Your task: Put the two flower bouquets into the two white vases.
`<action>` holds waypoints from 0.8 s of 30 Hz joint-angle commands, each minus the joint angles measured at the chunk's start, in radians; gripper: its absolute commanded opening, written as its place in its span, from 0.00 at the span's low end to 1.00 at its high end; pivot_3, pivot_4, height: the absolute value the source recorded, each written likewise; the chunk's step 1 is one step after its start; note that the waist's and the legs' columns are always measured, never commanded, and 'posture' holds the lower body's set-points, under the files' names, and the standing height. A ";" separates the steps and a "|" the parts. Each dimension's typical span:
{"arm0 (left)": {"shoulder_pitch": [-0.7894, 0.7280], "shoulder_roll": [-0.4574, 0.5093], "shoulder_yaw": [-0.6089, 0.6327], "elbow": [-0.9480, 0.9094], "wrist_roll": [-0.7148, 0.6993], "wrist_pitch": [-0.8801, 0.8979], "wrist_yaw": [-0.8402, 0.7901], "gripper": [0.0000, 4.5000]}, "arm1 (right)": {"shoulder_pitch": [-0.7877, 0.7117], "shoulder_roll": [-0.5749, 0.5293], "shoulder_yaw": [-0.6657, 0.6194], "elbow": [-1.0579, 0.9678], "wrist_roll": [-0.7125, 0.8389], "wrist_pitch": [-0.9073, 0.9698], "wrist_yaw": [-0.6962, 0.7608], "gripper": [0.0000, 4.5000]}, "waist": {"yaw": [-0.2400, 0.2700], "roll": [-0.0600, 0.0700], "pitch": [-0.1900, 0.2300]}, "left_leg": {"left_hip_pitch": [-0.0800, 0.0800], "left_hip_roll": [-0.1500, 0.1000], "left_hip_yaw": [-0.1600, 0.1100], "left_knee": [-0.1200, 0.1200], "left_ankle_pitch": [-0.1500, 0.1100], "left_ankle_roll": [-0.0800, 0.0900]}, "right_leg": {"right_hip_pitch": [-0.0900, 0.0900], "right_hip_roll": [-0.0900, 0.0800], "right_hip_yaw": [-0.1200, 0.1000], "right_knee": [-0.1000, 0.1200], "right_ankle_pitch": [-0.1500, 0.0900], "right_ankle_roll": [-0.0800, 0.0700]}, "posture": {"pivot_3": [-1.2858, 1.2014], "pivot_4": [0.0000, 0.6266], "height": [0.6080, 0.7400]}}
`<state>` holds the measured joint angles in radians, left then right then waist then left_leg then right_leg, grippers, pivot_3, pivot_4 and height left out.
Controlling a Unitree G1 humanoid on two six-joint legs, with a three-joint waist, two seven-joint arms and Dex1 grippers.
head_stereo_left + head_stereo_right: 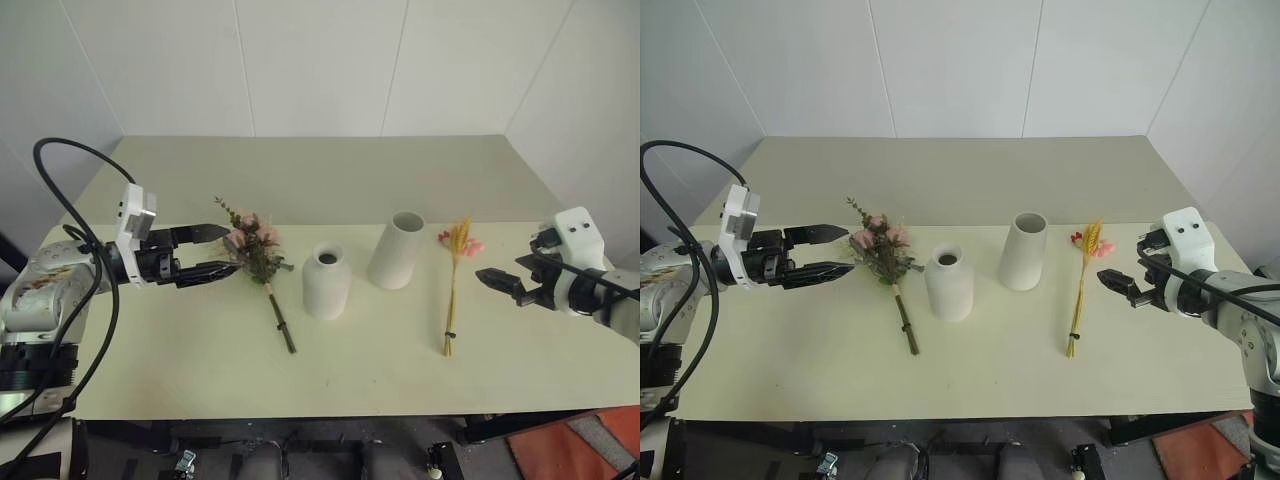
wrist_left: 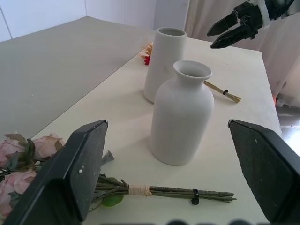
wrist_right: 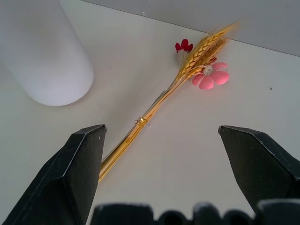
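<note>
The rose bouquet (image 1: 255, 245) lies on the table with its dark stem pointing toward the front edge. My left gripper (image 1: 232, 250) hovers just left of the blooms, open and empty. To the right of the roses stand the short bottle-shaped vase (image 1: 326, 282) and the taller tapered vase (image 1: 397, 250), both upright. The slim wheat-stalk bouquet (image 1: 455, 285) lies right of the tall vase, with its blooms toward the wall. My right gripper (image 1: 498, 276) is open just right of it, holding nothing. The right wrist view looks down on the wheat stalks (image 3: 154, 105) between its fingers (image 3: 75, 178).
The pale green table (image 1: 330, 170) runs back to a white corner wall. Its front edge (image 1: 330, 412) is close to me. A black cable (image 1: 100, 300) loops beside my left arm.
</note>
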<state>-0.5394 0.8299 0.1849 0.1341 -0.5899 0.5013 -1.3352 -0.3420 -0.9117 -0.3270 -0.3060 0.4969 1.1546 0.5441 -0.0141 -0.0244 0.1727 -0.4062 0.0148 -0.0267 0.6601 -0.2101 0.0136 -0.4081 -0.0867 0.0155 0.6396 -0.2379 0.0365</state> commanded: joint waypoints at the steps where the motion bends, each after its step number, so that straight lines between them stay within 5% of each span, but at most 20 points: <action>1: -0.006 0.005 0.019 -0.026 -0.015 -0.009 0.003 0.99 | -0.025 -0.011 -0.014 -0.013 0.003 0.003 -0.006 1.00 | 0.000 0.000 0.000 | 0.000 0.000 0.000 0.000 0.000 0.000 | 0.000 0.000 0.000 0.000 0.000 0.000 | 0.52 0.24 1.00; 10: -0.010 0.000 0.013 -0.025 -0.015 -0.010 -0.001 0.99 | -0.054 -0.003 -0.013 -0.006 0.036 0.050 0.009 1.00 | -0.001 0.000 0.000 | 0.000 0.000 0.000 0.000 0.000 0.000 | 0.000 0.000 0.000 0.000 0.000 0.000 | 0.52 0.24 1.00; 24: -0.258 -0.028 -0.164 0.076 0.100 -0.111 -0.128 0.99 | -0.395 0.131 0.348 0.484 -0.113 0.047 -0.007 1.00 | -0.001 -0.002 0.002 | -0.004 0.000 0.001 0.000 0.000 0.000 | -0.005 0.001 0.002 0.000 0.005 -0.007 | 0.52 0.24 1.00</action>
<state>-0.7620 0.8011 0.0202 0.2081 -0.4888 0.4119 -1.4399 -0.6953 -0.7786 0.0158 0.1342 0.4155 1.2352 0.5406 -0.0147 -0.0268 0.1745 -0.4138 0.0146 -0.0251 0.6601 -0.2100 0.0137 -0.4171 -0.0853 0.0180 0.6408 -0.2332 0.0300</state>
